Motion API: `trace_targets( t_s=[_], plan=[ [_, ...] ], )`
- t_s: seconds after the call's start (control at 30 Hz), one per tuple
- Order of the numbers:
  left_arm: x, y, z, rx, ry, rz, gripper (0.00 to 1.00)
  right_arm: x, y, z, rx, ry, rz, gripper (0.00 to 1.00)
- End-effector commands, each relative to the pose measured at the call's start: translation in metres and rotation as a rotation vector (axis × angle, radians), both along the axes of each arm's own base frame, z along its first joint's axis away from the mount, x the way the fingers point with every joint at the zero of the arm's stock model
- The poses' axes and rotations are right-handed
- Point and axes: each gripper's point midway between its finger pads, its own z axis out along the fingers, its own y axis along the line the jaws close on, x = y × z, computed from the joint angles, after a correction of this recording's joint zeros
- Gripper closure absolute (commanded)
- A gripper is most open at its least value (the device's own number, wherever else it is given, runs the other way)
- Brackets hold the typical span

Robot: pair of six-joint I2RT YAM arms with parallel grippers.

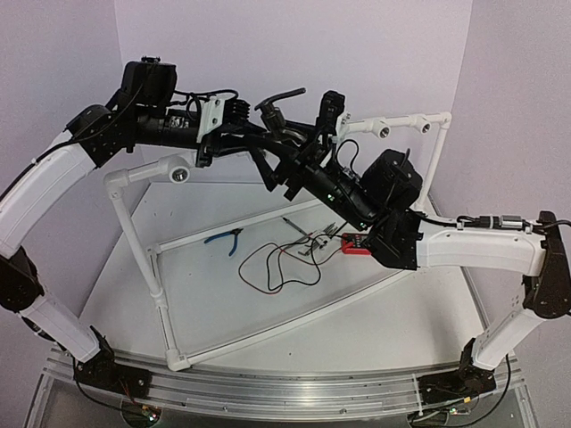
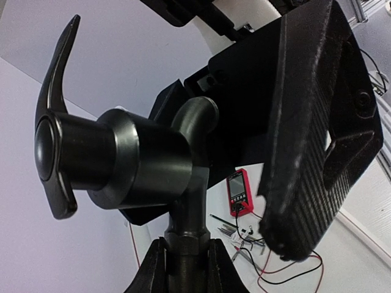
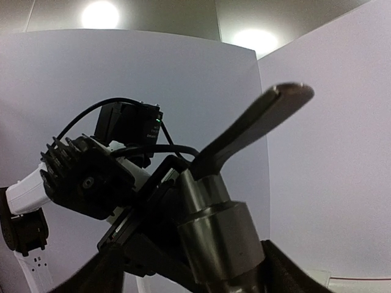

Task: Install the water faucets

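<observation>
The dark metal water faucet [image 1: 275, 112] is held in mid-air above the back of the table, its lever handle [image 1: 287, 94] pointing up and right. My left gripper [image 1: 260, 135] is shut on its threaded stem; in the left wrist view the jaws [image 2: 188, 259] clamp the hex stem below the faucet [image 2: 140, 160]. My right gripper [image 1: 296, 143] comes in from the right and is open, its fingers standing on either side of the faucet body [image 3: 226, 235]. One of its fingers [image 2: 305, 152] stands clear of the spout.
A white pipe frame [image 1: 152, 267] rings the table, with round sockets at the left [image 1: 179, 174] and back right [image 1: 384, 130]. Blue-handled pliers [image 1: 227, 237], a red multimeter [image 1: 355, 242] with red and black leads [image 1: 277, 266], and small tools [image 1: 308, 234] lie inside it.
</observation>
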Motion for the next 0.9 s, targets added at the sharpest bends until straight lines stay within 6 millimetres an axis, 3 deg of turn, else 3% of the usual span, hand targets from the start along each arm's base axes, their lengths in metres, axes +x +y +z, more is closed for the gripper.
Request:
trace_targets(
  t_s=[0.0, 0.1, 0.33, 0.53, 0.63, 0.73, 0.87],
  plan=[
    [0.004, 0.019, 0.073, -0.195, -0.342, 0.098, 1.00, -0.005, -0.027, 0.021, 0.054, 0.021, -0.044, 0.12],
    [-0.002, 0.028, 0.084, -0.250, -0.592, 0.112, 1.00, -0.004, -0.041, 0.023, 0.063, 0.090, -0.059, 0.02],
    [-0.005, 0.043, 0.100, -0.321, -1.019, 0.214, 1.00, -0.009, -0.056, 0.008, -0.023, 0.267, 0.007, 0.02],
    [-0.007, 0.046, 0.095, -0.298, -1.299, 0.263, 1.00, 0.007, -0.084, 0.008, 0.112, 0.535, 0.069, 0.07],
    [-0.007, 0.043, 0.091, -0.281, -1.412, 0.272, 1.00, 0.007, -0.071, 0.019, 0.175, 0.641, 0.177, 0.13],
    [-0.008, 0.040, 0.086, -0.269, -1.478, 0.259, 1.00, 0.001, -0.043, 0.030, 0.165, 0.697, 0.326, 0.16],
    [-0.012, 0.038, 0.081, -0.258, -1.515, 0.239, 1.00, 0.005, -0.026, 0.033, 0.169, 0.725, 0.375, 0.17]
  ],
)
